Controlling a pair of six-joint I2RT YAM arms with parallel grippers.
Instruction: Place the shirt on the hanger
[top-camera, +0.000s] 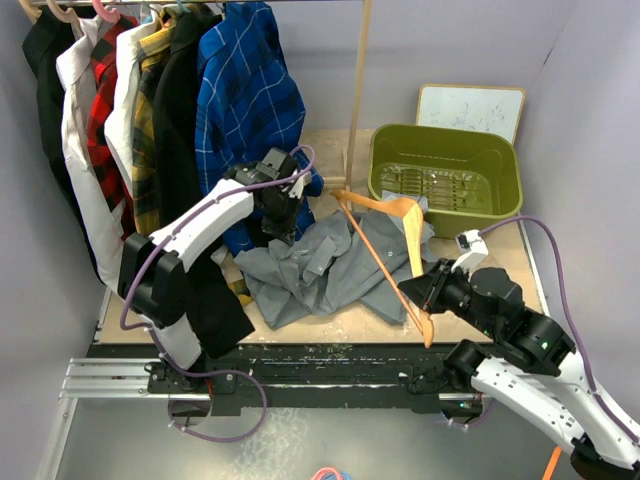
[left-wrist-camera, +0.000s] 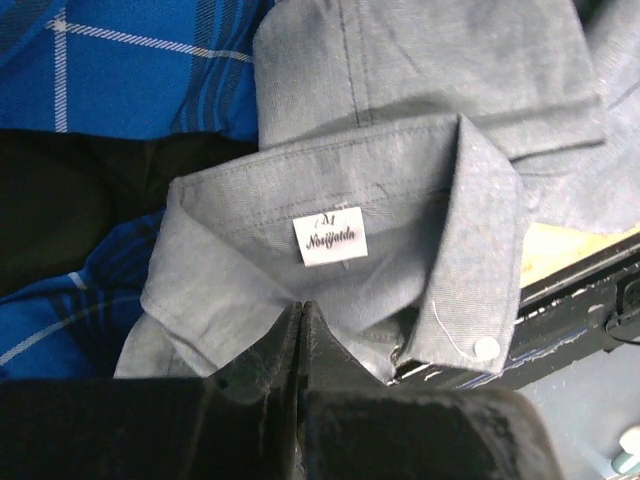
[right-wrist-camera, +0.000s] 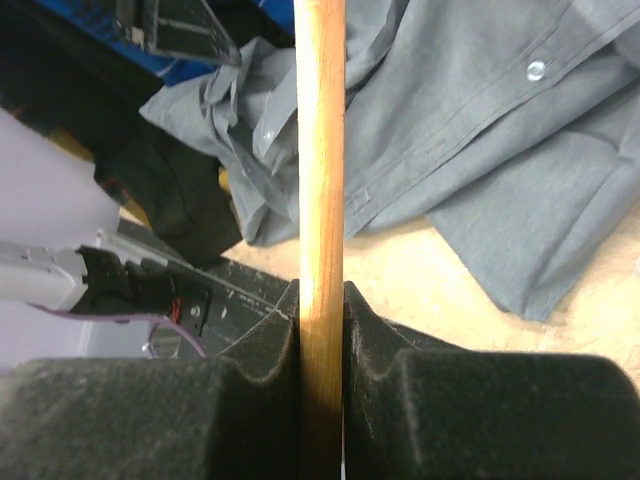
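right gripper (right-wrist-camera: 320, 298) fills the bottom of its wrist view, its fingers clamped from both sides on a wooden bar of the hanger (right-wrist-camera: 320, 140). seen from above, that hanger lies tilted just in front of the green bin (top-camera: 445, 170), its upper end by the bin's near left corner and its lower end in the jaws. the shirt (top-camera: 320, 265) lies crumpled on the table (top-camera: 330, 325), in front and to the left of the bin, partly under the hanger. left gripper (left-wrist-camera: 300, 312), further left of the bin beside the hanging blue check shirt (top-camera: 245, 90), has its fingers pressed together, holding nothing, above the grey collar.
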